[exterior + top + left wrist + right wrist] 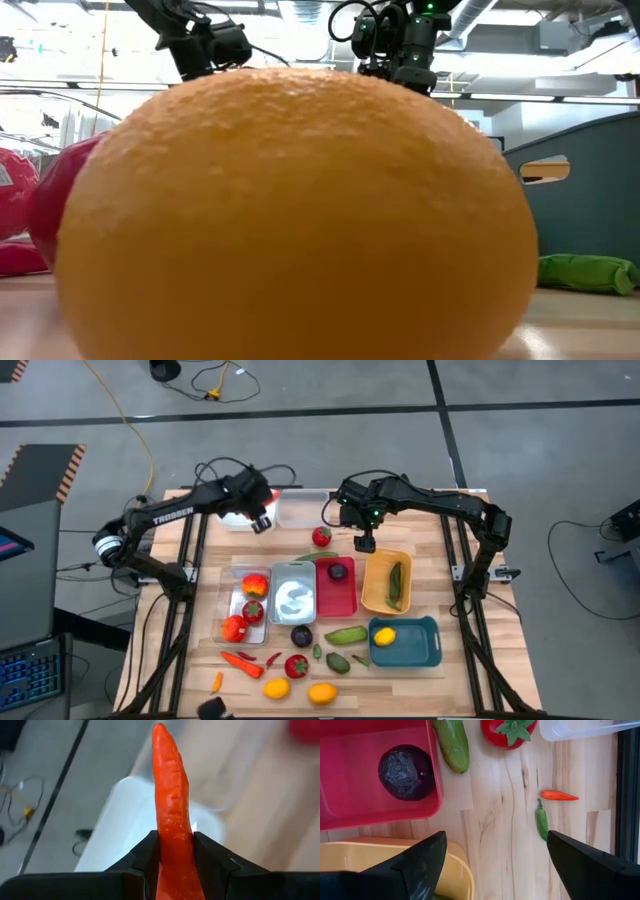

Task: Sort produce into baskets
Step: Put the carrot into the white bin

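Observation:
My left gripper (pixel 263 512) hangs over the white basket (pixel 232 517) at the far left, shut on an orange carrot (pixel 170 795). My right gripper (pixel 365 542) stands open above the table between a loose tomato (pixel 321 537) and the yellow-orange basket (pixel 378 592), with nothing between its fingers (pixel 420 862). A purple plum (pixel 406 772) lies in the red basket (pixel 355 805). A green cucumber (pixel 395 582) lies in the yellow-orange basket, and a lemon (pixel 384 636) in the teal basket (pixel 418 650). My left gripper pinches the carrot between its two fingers (pixel 147 855) at the thick lower part (pixel 175 845). The carrot lies along the fingers, and its pointed end (pixel 160 732) sticks out well past them. The fingers slant downward, and the carrot is lifted clear above the white basket (pixel 120 820).
Tomatoes fill a clear basket (pixel 236 610) beside the silver-grey one (pixel 293 593); another clear basket (pixel 302 508) stands at the far edge. Loose produce lies near the front: a carrot (pixel 243 663), a strawberry (pixel 296 665), a lemon (pixel 322 693), a plum (pixel 301 635), a cucumber (pixel 345 634). A big orange fruit (pixel 290 210) blocks the low view.

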You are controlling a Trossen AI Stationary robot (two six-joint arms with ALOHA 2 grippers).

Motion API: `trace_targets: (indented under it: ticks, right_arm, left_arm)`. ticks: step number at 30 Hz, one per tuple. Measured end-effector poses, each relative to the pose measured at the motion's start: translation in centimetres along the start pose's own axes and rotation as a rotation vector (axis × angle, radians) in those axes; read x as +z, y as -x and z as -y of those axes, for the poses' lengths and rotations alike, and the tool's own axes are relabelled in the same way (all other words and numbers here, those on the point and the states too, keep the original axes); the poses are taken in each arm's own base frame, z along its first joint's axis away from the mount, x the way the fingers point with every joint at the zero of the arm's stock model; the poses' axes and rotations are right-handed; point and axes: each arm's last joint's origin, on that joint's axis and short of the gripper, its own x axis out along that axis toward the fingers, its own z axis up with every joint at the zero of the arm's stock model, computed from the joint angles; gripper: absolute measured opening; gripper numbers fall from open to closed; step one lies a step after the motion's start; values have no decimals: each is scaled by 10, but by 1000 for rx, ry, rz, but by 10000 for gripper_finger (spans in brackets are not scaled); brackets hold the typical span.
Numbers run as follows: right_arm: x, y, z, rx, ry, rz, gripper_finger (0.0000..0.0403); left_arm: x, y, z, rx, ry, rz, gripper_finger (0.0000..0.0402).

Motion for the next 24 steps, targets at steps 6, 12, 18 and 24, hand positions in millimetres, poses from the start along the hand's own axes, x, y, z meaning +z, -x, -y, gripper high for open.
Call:
trace_targets:
  ticks: [6,12,18,24]
  right_arm:
    - [0,0,0,0,0,0,370]
    - [0,0,1,-1,-1,1,369]
    - [0,0,10,-18,-23,31,370]
    - [-5,0,32,-42,-85,46,369]
  left_arm:
    - [-12,-10,-30,54,70,-57,95]
    - [-18,-15,-43,75,75,-84,95]
    - [-19,-15,-46,135,91,-110,114]
    - [-19,-14,-46,139,107,-109,172]
